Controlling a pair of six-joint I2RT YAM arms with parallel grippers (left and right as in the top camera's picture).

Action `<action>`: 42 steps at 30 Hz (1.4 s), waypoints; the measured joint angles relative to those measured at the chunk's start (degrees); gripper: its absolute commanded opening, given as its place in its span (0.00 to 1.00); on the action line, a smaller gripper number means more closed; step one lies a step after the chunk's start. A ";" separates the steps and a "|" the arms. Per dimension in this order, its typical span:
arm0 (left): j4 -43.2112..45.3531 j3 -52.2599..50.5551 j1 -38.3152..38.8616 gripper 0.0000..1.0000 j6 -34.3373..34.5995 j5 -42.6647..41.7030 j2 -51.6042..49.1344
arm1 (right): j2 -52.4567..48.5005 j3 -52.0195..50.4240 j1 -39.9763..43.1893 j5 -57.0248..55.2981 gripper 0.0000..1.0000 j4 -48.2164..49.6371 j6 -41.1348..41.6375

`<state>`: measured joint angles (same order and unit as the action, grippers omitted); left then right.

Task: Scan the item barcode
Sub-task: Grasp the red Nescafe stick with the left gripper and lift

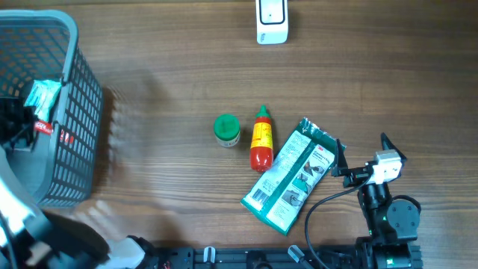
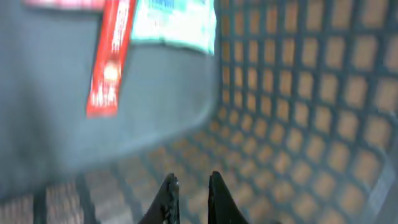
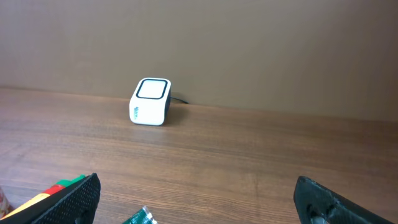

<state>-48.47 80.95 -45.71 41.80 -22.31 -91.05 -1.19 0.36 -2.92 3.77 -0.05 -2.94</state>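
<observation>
Right claw stands wide open and grips nothing, well above the brown wooden table near its front right part. Left claw is closed, its fingertips almost together with nothing between them, and is above the grey plastic lattice basket at the table's left end.

Items on the table:
- A flat green-and-white foil packet lies slantwise. A white barcode patch shows at its lower left end, and its upper right end is just beside the right claw.
- A small red sauce bottle with yellow label and green cap lies on its side just left of the packet, cap toward the far edge. Contact with the packet cannot be told.
- A round green-lidded jar stands just left of the bottle.

A white box-shaped barcode scanner sits at the far edge, well apart from the items.

Basket contents, blurred in the left wrist view: a red strip sachet and a teal-and-white packet.
</observation>
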 measured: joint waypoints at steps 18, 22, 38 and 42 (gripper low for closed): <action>4.17 0.00 -2.27 0.04 -43.93 0.00 -11.63 | 0.00 0.00 0.00 0.00 1.00 0.00 0.00; 4.13 0.00 -2.27 0.04 -47.17 0.00 -12.26 | 0.00 0.00 0.00 0.00 1.00 0.00 0.00; 8.70 0.00 -2.27 0.96 -49.42 2.97 -16.28 | 0.00 0.00 0.00 0.00 1.00 0.00 0.00; 8.85 0.00 -2.27 0.90 -47.69 2.99 -19.91 | 0.00 0.00 0.00 0.00 1.00 0.00 0.00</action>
<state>-39.62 80.95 -47.99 -5.89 -19.31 -110.96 -1.19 0.36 -2.92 3.77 -0.05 -2.94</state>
